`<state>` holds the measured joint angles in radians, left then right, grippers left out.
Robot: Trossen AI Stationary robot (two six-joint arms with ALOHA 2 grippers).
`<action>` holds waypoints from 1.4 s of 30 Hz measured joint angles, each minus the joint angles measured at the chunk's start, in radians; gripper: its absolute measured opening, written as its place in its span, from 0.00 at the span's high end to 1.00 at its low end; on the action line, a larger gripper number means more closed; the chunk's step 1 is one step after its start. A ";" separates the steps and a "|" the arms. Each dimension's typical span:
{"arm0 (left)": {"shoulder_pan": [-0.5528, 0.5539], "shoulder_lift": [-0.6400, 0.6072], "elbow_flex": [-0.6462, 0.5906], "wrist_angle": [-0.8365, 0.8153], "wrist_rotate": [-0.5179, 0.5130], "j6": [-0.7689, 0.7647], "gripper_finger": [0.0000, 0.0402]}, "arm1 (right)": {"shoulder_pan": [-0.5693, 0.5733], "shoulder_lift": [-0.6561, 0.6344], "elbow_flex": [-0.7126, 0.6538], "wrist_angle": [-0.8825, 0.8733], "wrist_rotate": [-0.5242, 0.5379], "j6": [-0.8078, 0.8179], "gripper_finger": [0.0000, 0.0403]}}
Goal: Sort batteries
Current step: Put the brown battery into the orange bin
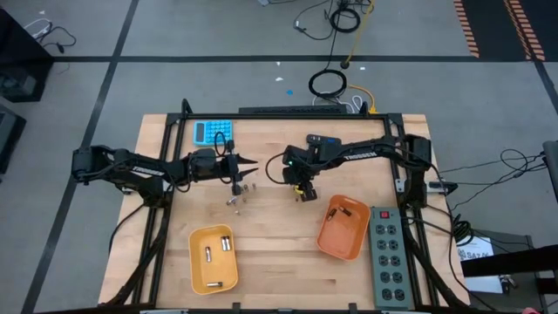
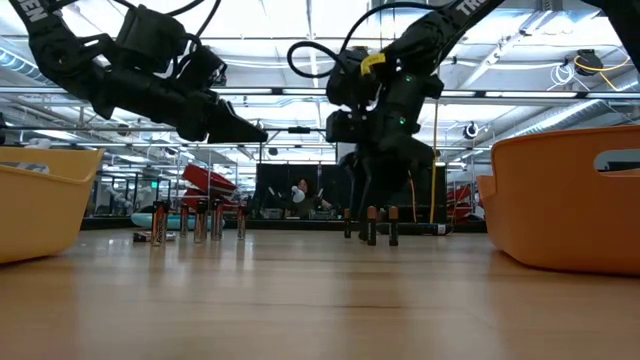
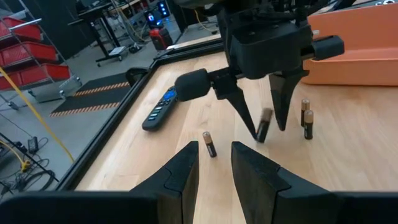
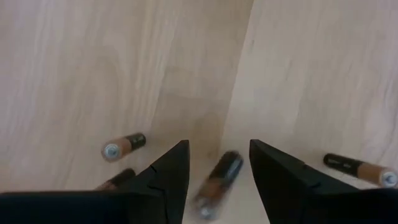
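Observation:
My right gripper points down over the table's middle, open. A small brown-and-black battery, blurred and tilted, stands between its fingers, also in the left wrist view. Other small batteries stand or lie around it. A second group of batteries stands left of centre. My left gripper hovers above that group, level, pointing right, narrowly open and holding nothing. Four batteries lie in the yellow tray. My right gripper comes from above, pointing down, with the tilted battery between its open fingers, lower end at the table. The battery is blurred, and I cannot tell whether a finger touches it.
The orange tray sits near right, beside a grey power strip. A blue calculator and a black remote lie along the far edge. Bare wood shows between the trays.

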<state>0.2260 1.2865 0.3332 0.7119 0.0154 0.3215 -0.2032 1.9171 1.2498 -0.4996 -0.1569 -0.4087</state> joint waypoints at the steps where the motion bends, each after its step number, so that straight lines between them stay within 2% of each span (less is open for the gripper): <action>1: 0.000 0.000 0.000 -0.001 0.000 0.000 0.74 | -0.001 0.000 -0.004 0.008 0.000 0.002 0.62; 8: 0.000 0.000 0.000 -0.007 0.000 0.000 0.74 | -0.026 -0.006 -0.007 -0.037 0.026 0.004 0.68; 12: 0.000 0.000 0.000 -0.014 0.000 0.000 0.74 | -0.041 -0.012 0.000 -0.098 0.024 0.074 0.69; 23: 0.001 0.000 0.000 -0.014 0.000 0.001 0.74 | -0.048 -0.035 0.002 -0.146 0.025 0.209 0.62; 30: 0.001 0.000 0.000 -0.014 0.000 0.001 0.74 | -0.060 -0.082 0.002 -0.105 0.098 0.208 0.63; 37: 0.001 0.000 0.000 -0.023 0.000 0.000 0.74 | -0.132 -0.060 0.002 -0.039 0.100 0.183 0.57; 42: 0.001 0.000 0.000 -0.030 0.000 0.001 0.74 | -0.146 -0.049 0.002 0.016 0.054 0.180 0.51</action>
<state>0.2268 1.2861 0.3332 0.6823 0.0158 0.3224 -0.3492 1.8681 1.2521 -0.4837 -0.1030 -0.2286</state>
